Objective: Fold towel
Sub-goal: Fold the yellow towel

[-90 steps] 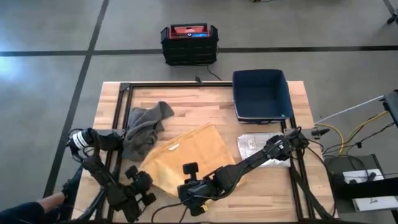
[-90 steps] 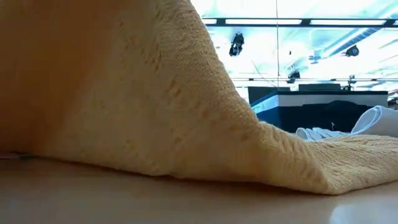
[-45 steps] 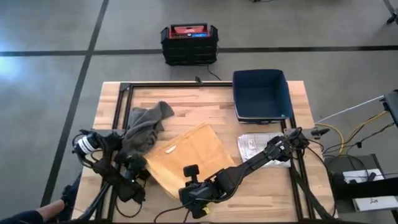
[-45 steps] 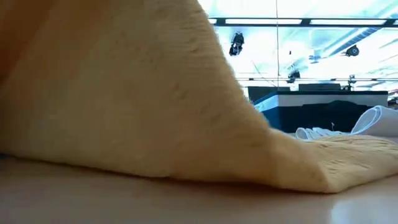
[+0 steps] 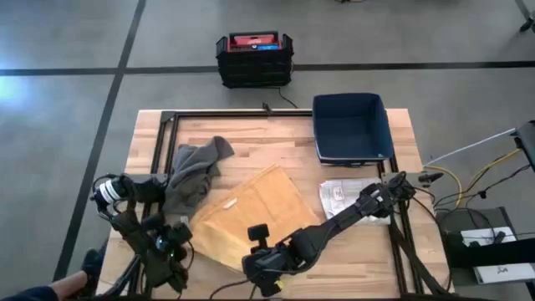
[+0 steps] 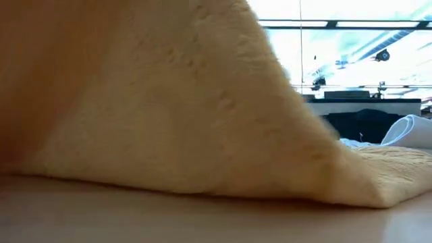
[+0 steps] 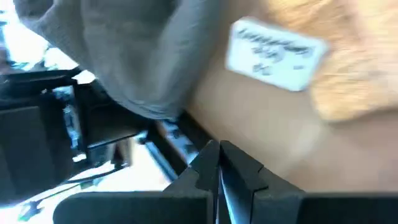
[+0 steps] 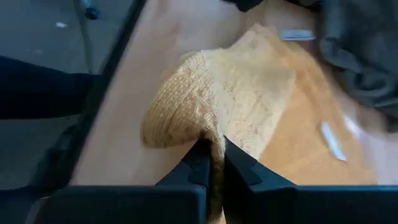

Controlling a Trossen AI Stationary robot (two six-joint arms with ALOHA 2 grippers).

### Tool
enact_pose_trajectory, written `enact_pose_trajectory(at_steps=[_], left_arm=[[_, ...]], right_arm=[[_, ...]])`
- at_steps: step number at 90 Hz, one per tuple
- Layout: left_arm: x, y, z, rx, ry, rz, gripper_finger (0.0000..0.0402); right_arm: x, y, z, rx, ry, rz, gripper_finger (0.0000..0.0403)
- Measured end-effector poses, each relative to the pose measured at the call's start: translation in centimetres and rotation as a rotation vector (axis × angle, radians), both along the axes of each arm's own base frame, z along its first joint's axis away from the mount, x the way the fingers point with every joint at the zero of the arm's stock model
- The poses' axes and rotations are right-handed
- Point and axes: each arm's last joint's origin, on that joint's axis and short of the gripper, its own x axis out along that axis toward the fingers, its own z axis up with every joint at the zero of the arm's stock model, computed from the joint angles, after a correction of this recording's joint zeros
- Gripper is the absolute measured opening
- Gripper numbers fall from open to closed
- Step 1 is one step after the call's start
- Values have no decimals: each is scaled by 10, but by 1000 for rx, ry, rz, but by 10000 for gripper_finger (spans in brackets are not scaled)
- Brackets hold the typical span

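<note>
The yellow towel (image 5: pixel 255 205) lies spread on the middle of the table, its near part raised in a hump (image 8: pixel 180 106) that fills the low view (image 6: pixel 169 101). My right gripper (image 5: pixel 266 269) is shut on that near part. A crumpled grey towel (image 5: pixel 196 171) rests on the table at the far left, touching the yellow towel's left corner. My left gripper (image 5: pixel 171 247) is near the front left edge, shut with nothing between its fingers (image 7: pixel 217 155). Ahead of it are the grey towel (image 7: pixel 124 56) and a white label on the table beside the yellow towel. My right gripper pinches a bunched fold at the yellow towel's near edge (image 8: pixel 208 134) between its two fingers. The fingers come low from the right. The pinched part stands up as a hump. The far part of the towel (image 8: pixel 298 124) lies flat on the table.
A dark blue bin (image 5: pixel 351 127) stands at the far right of the table. A folded white cloth (image 5: pixel 343 196) lies in front of the bin. A black crate (image 5: pixel 255 58) sits on the floor beyond the far edge. Black frame rails (image 5: pixel 163 159) run along the table's left side.
My right gripper has drawn the yellow towel's near edge a little toward the near edge of the table, and the raised hump now fills more of the low view. My left gripper went up to the towel's left edge, then drew back toward the near left corner.
</note>
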Motion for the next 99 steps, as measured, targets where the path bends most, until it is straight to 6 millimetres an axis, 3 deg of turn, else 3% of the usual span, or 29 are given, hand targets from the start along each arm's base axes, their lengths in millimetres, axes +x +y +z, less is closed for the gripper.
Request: enact_pose_trajectory(at_steps=[17, 39, 46, 53, 67, 75, 85, 99], left_arm=[[-3, -23, 39, -104, -119, -1, 0], [-4, -38, 67, -147, -372, -10, 0], [-2, -39, 70, -152, -428, -3, 0], [0, -41, 70, -158, -485, -1, 0], [9, -46, 53, -188, -647, -2, 0], [19, -48, 35, -235, -695, 29, 0], [33, -53, 8, -322, -736, 65, 0], [53, -45, -23, -358, -765, 107, 0]], right_arm=[[14, 12, -27, 134, -43, 64, 21], [30, 22, -85, 183, -21, 121, 137], [29, 19, -86, 158, 0, 135, 175], [23, 11, -69, 114, 37, 151, 203], [0, -13, -14, -8, 142, 139, 236], [-16, -29, 0, -112, 227, 94, 242], [-24, -46, -16, -216, 354, 44, 237], [-33, -67, -61, -282, 508, -2, 218]])
